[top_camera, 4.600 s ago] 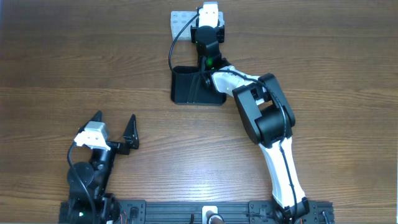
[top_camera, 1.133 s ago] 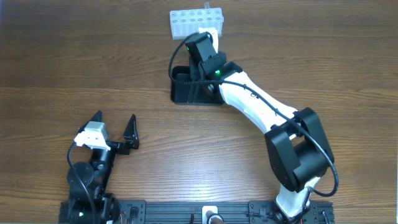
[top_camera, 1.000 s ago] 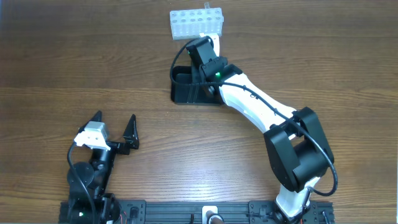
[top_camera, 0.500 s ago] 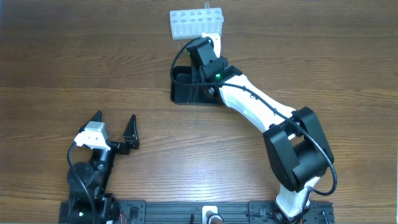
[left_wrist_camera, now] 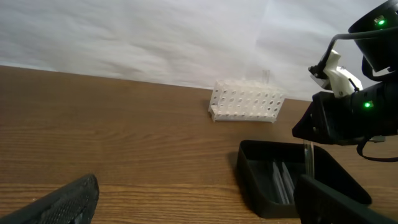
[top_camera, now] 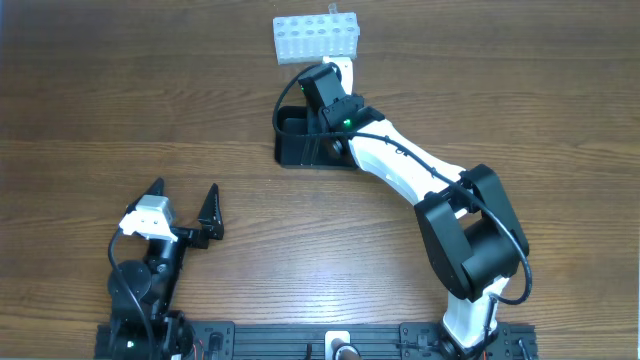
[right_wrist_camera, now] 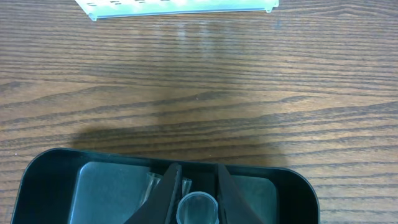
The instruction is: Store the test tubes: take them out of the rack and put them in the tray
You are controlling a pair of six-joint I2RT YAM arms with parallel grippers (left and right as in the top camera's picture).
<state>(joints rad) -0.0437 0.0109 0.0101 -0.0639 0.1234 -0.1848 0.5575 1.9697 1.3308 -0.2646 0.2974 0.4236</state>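
Wooden tabletop (top_camera: 520, 120), seen from my remote station. The black tray (top_camera: 285, 140) lies toward the far edge, with the white rack (top_camera: 315, 38) just beyond it. My right hand (right_wrist_camera: 198, 180) hangs over the tray, clamped on an upright clear test tube (right_wrist_camera: 198, 208). My left hand (top_camera: 185, 186), fingers apart, sits near the near-left corner.
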